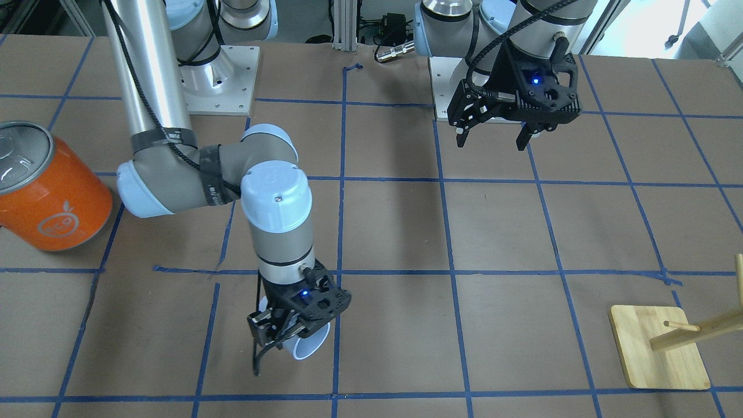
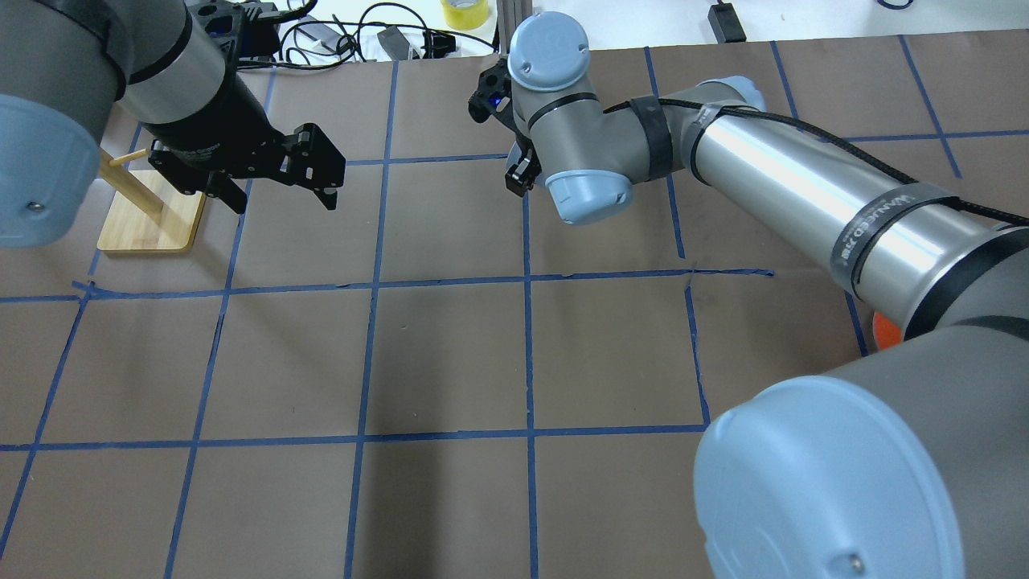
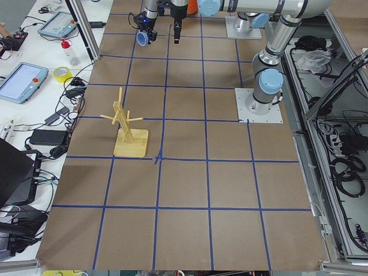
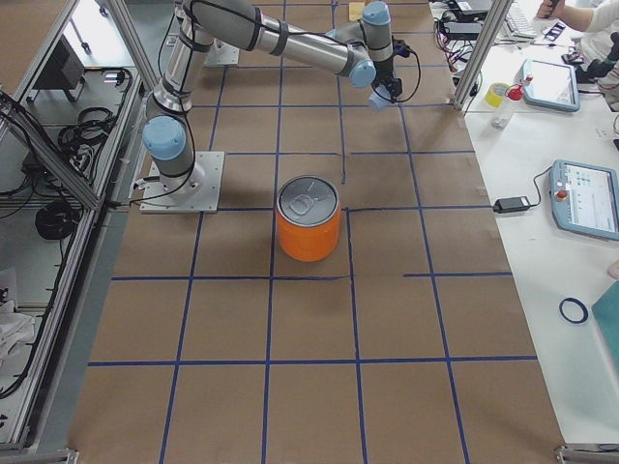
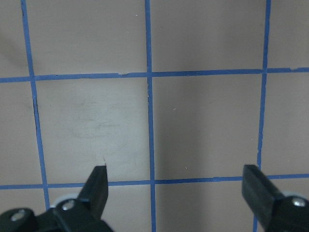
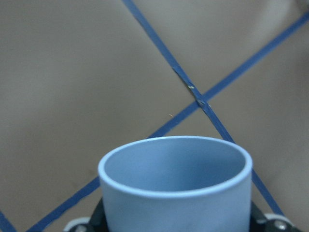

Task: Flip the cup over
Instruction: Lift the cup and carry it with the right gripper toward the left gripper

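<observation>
The cup [image 1: 310, 346] is a small pale blue tumbler. My right gripper [image 1: 284, 339] is shut on it and holds it tilted just above the table near the front edge. Its open mouth [image 6: 176, 164] faces the right wrist camera, and the fingers grip it near its base. The cup also shows in the exterior left view [image 3: 141, 38]. In the overhead view the right wrist hides it. My left gripper [image 1: 493, 130] hangs open and empty above the table near its base. It shows open in the left wrist view [image 5: 176, 188] over bare paper.
A big orange can [image 1: 52, 186] with a silver lid stands on the robot's right side of the table [image 4: 309, 218]. A wooden peg rack [image 1: 659, 354] on a bamboo base stands on the robot's left side [image 2: 153, 217]. Blue tape lines grid the brown table.
</observation>
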Robot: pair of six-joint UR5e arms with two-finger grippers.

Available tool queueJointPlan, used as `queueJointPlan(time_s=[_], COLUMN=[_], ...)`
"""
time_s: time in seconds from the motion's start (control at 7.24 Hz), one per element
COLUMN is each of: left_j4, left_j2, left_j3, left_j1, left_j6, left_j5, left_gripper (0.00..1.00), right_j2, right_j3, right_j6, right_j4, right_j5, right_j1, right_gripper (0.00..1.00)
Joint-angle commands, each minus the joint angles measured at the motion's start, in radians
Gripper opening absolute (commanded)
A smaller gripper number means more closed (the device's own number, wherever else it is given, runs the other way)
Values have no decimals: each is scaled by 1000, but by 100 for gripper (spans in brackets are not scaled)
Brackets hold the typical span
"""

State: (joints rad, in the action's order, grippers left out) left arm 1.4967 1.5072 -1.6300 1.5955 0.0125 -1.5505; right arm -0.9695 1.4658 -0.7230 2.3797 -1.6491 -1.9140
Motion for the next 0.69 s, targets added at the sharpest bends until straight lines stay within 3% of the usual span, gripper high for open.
queueJointPlan(time_s=[0.0, 0.28, 0.55], left_j4=[0, -4, -3], left_j2=[-4, -2, -4], left_j3=[1, 1, -1], left_j1=[1, 0, 0], left_j6=[-6, -5, -5], left_j5=[1, 3, 3], left_gripper=[100, 100, 100], right_j2=[49, 98, 120], right_j3=[1, 1, 7], right_j6=[-255, -373, -397], right_j4=[44, 90, 95], right_j5=[-1, -33, -32], right_j1=[-101, -180, -183], right_gripper=[23, 23, 24])
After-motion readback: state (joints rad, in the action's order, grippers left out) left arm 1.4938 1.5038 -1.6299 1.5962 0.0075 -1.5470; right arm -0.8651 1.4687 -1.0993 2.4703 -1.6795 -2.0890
